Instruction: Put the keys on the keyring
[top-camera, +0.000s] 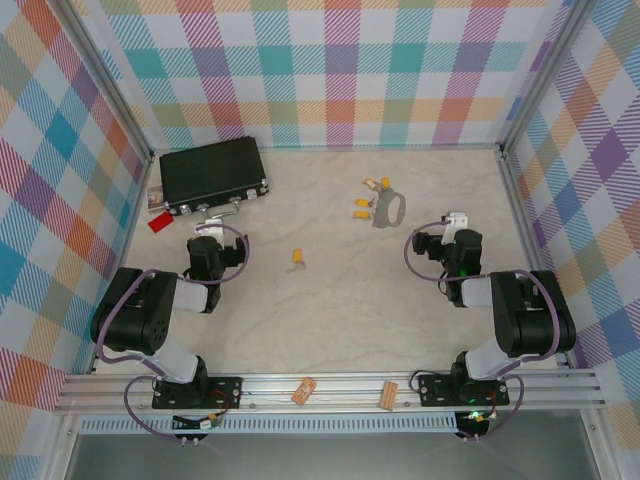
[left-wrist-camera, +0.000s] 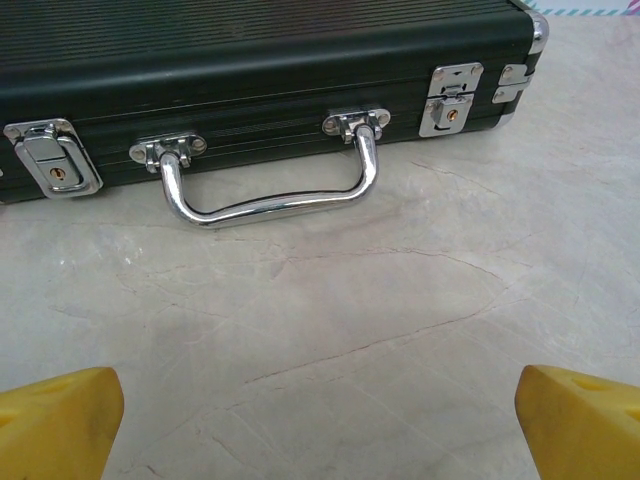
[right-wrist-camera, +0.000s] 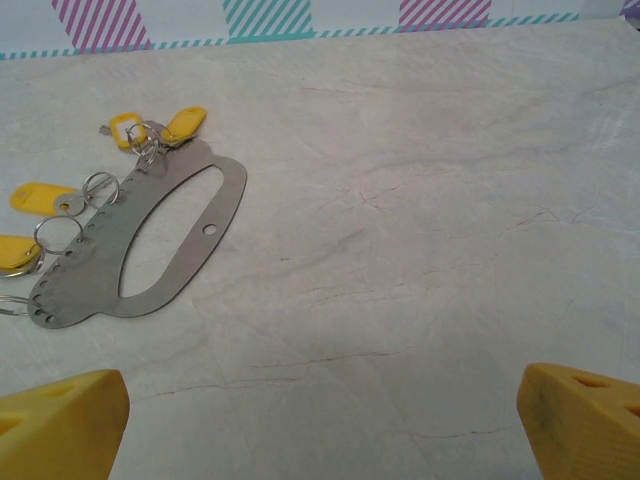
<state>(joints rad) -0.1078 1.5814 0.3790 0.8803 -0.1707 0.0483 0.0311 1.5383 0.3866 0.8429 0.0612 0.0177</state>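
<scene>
- Top external view: the pale, marble-veined table (top-camera: 340, 310) carries a ribbed black case (top-camera: 212, 177) at far left.
- The left gripper (left-wrist-camera: 320, 425) and right gripper (right-wrist-camera: 320, 425) stand wide and empty; pick-up looks not yet begun.
- The flat grey oval keyring (right-wrist-camera: 228, 195) lies ahead of the right arm, yellow-headed keys (right-wrist-camera: 40, 195) clustered at its edge.
- One loose key (top-camera: 297, 259) lies mid-table, well apart; a fine pinch seems next.

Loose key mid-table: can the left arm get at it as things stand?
Probably yes. The key lies alone on bare table, right of the left arm; nothing stands between. Its jaws are open but face the case, so it must turn first.
</scene>
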